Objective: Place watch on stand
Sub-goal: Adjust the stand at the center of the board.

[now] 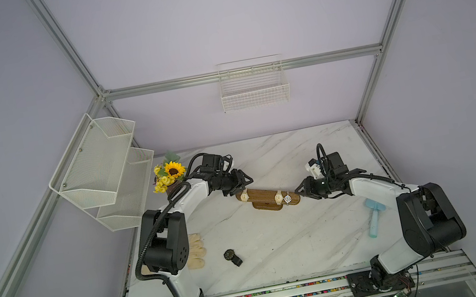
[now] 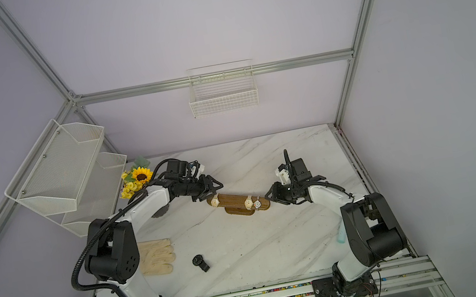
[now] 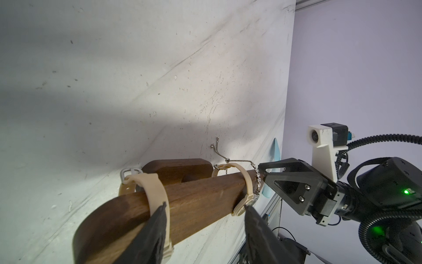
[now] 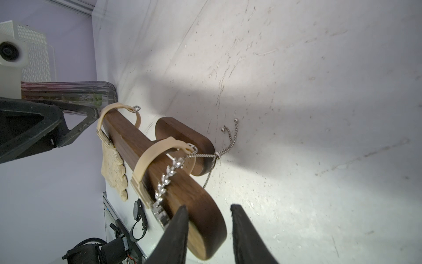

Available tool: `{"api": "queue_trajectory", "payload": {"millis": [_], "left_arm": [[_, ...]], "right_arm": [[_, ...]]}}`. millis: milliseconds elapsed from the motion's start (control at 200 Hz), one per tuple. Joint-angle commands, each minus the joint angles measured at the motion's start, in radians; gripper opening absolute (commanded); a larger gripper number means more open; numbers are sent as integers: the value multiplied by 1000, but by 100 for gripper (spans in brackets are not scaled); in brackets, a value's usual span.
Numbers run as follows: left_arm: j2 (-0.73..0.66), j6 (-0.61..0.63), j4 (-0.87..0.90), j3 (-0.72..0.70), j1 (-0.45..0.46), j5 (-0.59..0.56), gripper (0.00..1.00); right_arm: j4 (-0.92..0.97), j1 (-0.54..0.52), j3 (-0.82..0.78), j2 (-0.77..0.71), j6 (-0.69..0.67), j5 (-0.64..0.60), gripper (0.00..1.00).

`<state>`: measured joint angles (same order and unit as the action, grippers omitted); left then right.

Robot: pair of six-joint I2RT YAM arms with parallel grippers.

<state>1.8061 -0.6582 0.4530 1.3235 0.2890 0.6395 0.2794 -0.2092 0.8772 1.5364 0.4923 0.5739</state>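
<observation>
Two robot arms flank a wooden stand on a marbled desk. The right tool, jaws spread and empty, sits at the bar's rounded end just beside a silver watch draped over it, chain ends trailing toward the desk. It is apparently placed to nudge that watch farther on. The left tool, also spread, waits at the opposite end beside a beige watch, likely to brace the stand. A second beige watch hangs next to the silver one. A black watch lies on the desk, well apart, not yet hung.
</observation>
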Motion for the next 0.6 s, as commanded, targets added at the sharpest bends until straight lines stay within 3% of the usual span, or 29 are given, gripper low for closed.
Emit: {"api": "queue_trajectory", "payload": {"millis": [0, 315, 595], "left_arm": [[-51, 31, 11, 3, -29, -20, 54], [-41, 30, 19, -39, -36, -16, 55], [-52, -4, -1, -45, 16, -8, 55]], "right_arm": [[-3, 6, 3, -14, -12, -3, 35], [-3, 8, 8, -9, -12, 1, 35], [-9, 7, 9, -1, -11, 7, 35]]}}
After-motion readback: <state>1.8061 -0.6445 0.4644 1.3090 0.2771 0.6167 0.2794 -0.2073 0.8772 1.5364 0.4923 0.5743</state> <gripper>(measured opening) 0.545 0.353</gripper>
